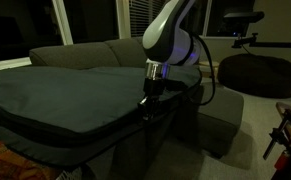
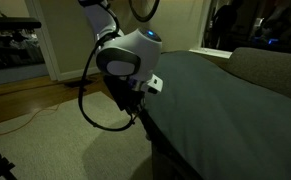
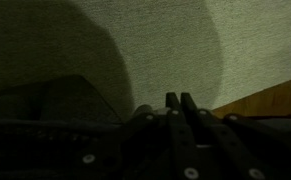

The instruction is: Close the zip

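Zip in exterior view; wrist shows carpet

White arm bent downward, dark fingers pressed close together.

I see the zip as a thin dark line along the side seam of the case, running eight to two o'clock.

arm: white rounded shells | claw: black, pale screws | cable: black loop
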Robot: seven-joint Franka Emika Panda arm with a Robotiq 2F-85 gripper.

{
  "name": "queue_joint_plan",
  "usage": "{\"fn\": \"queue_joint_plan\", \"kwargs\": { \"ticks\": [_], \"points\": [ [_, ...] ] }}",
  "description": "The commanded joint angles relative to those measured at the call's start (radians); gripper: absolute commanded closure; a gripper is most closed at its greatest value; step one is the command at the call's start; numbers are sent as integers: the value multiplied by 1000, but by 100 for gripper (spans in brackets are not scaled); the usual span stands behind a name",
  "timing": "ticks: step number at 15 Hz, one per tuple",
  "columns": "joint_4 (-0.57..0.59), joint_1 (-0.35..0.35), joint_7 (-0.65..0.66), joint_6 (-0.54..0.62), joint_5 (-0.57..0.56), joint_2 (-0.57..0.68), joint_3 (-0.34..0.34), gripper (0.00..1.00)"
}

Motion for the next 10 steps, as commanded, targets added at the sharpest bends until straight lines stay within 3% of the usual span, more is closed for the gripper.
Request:
{"fn": "queue_joint_plan", "kwargs": {
  "ticks": [1,10],
  "points": [
    [-103,-55,-2,47,1,-106,-36,96],
    [-144,-88,-11,69,15,-119,-46,96]
  ]
}}
